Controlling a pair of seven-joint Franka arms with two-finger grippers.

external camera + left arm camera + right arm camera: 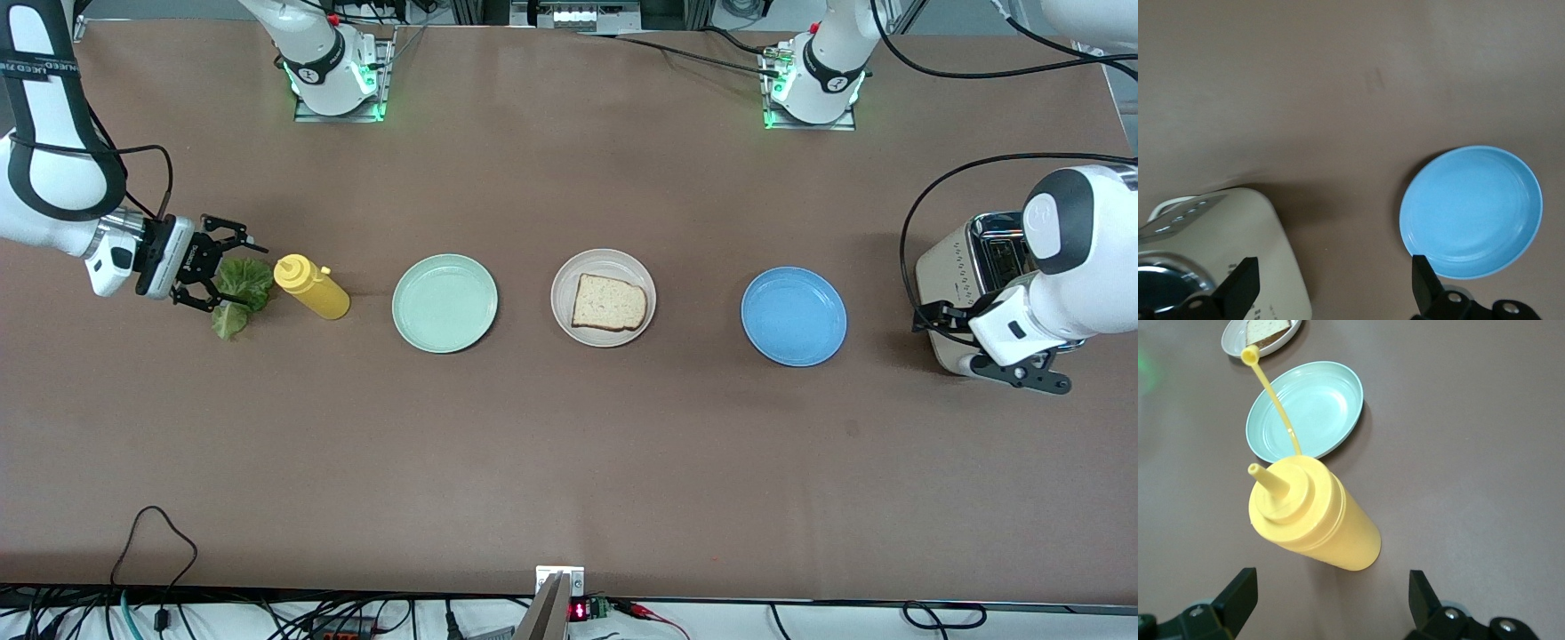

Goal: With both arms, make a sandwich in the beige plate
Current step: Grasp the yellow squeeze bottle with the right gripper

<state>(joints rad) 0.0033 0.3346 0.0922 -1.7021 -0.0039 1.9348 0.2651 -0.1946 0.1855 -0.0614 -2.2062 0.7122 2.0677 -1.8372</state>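
Note:
One slice of bread [609,302] lies flat on the beige plate [562,286] at the table's middle; the right wrist view shows the plate [1237,341] and the slice [1269,327] at its edge. A ruffled green lettuce leaf [251,279] lies on the table toward the right arm's end. My right gripper [229,271] hangs open just over the leaf, empty, and faces the mustard bottle. In its wrist view the right gripper [1331,595] has only bare table between its fingers. My left gripper [967,343] is open and empty beside the toaster; its wrist view shows the toaster and the blue plate.
A yellow squeeze bottle [311,286] [1315,517] lies beside the lettuce, toward the mint green plate [444,303] [1315,400]. A blue plate [793,316] [1471,210] sits between the beige plate and a cream toaster [949,267] [1218,247] at the left arm's end.

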